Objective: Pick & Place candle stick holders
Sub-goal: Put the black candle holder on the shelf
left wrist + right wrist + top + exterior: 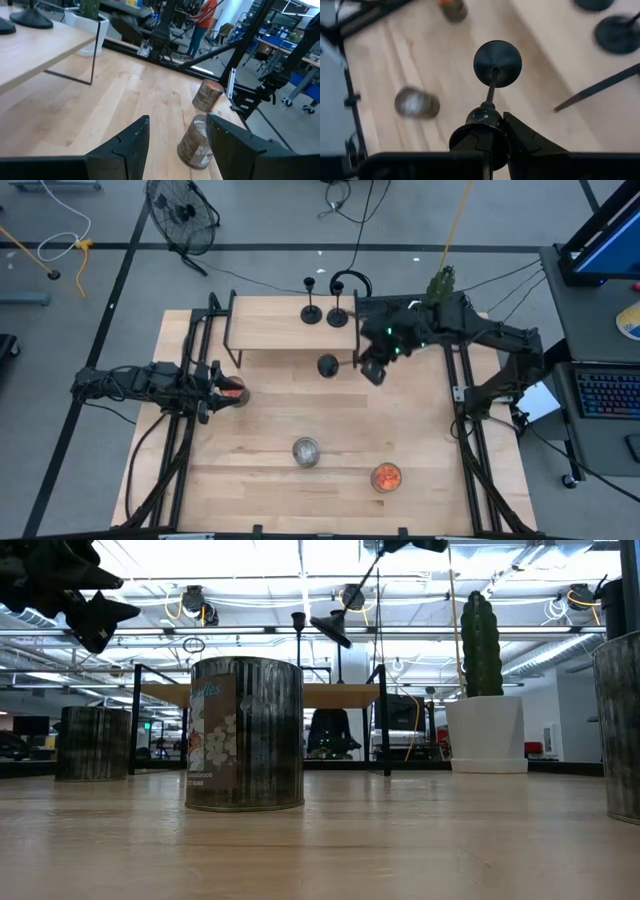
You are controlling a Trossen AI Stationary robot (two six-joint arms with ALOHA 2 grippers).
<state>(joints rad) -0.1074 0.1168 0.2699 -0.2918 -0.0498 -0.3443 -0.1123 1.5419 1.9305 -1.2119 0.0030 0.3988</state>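
Holder (497, 64) | cup end clamped in right fingers (487, 135), disc base outward, airborne | left fingers (177, 135) spread, idle

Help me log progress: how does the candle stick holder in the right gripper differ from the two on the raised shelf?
The held candle stick holder is clamped at its cup end by the right gripper, lifted off the table beside the shelf with its disc base pointing away from the gripper. The two shelf holders stand upright on their disc bases, side by side and untouched. All three are black, with a round base and a thin stem.
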